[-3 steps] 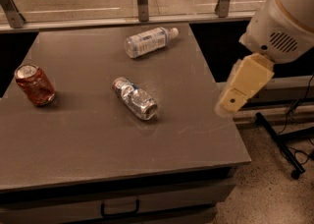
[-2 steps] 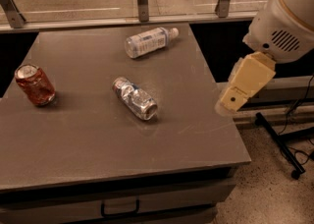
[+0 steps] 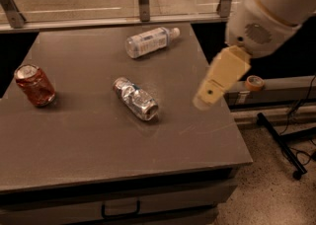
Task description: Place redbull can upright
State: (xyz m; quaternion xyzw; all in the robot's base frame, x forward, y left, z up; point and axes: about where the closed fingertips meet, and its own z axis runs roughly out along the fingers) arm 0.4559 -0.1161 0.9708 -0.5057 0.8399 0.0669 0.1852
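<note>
While the redbull can (image 3: pixel 136 98) lies sideways, the gripper (image 3: pixel 203 99) hovering to its right, open or closed I cannot tell, should grasp across its middle.

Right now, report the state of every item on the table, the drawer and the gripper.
redbull can, lying on its side mid-table, dented, not held
red can, standing on its base near the left edge, dented
clear plastic bottle, lying on its side, white cap on
drawer, shut
gripper, hovering over the table's right side, apart from the redbull can
</note>
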